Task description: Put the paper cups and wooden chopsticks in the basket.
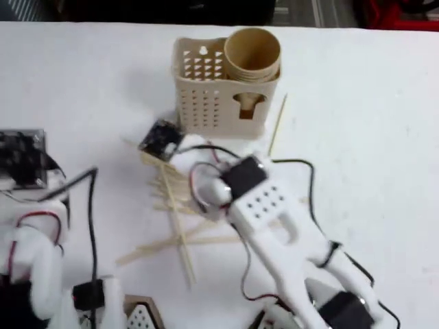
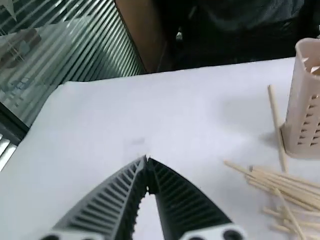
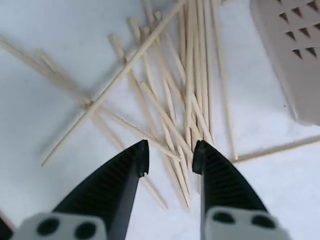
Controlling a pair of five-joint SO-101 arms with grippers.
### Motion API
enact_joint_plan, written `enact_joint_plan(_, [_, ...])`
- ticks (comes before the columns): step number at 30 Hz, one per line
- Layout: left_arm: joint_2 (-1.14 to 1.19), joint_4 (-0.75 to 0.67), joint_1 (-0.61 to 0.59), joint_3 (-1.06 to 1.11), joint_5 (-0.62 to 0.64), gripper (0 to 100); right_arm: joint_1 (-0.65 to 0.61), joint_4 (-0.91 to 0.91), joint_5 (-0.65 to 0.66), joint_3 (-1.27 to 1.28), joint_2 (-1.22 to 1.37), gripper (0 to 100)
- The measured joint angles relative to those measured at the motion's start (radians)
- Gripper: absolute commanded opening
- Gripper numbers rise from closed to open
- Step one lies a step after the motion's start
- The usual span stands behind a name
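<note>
One table (image 1: 370, 103): white, carrying everything below, with two arms working over its near half.
Right arm (image 1: 274, 226): white, reaching in from the near right corner toward the middle and ending over the chopsticks just in front of the basket.
Left arm (image 1: 34, 274): sitting at the near left edge, well apart from the basket.
Basket (image 1: 206, 103): beige and perforated, standing upright toward the far middle of the table.
Chopstick pile (image 1: 180, 226): lying flat on the table just in front of the basket, outside it. Most sticks are running with their long axis from side to side, roughly along the basket's front, while a few are crossing them from far to near or at a slant.
Paper cups (image 1: 252, 51): nested in one stack, standing upright inside the basket at its right end, mouth facing up and rising above the rim.
Right gripper (image 3: 170, 155): hanging just above the pile with its black fingers spread apart, grasping nothing, several sticks showing in the gap between the tips.
Left gripper (image 2: 146, 161): pointing across bare table with its ribbed fingers clenched tip to tip on nothing, the pile and basket lying off to one side.
Lone chopstick (image 1: 277, 127): lying just right of the basket, apart from the pile, its long axis running far to near at a slight slant.
</note>
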Motion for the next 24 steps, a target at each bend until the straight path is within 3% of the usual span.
enact_joint_plan(6, [-0.273,-0.114,-0.002,0.446,0.0,3,-0.018,0.0,0.0,-0.124,0.212,17.6])
enact_joint_plan(11, [-0.47,-0.146,-0.008,0.686,0.0,3,-0.028,0.0,0.083,-0.212,0.377,17.6])
enact_joint_plan(15, [-0.574,-0.146,-0.018,0.822,0.0,2,-0.025,-0.002,0.104,-0.296,0.497,17.6])
enact_joint_plan(24, [-0.572,-0.229,-0.117,0.97,0.015,3,-0.009,-0.003,0.106,-0.496,0.769,17.6])
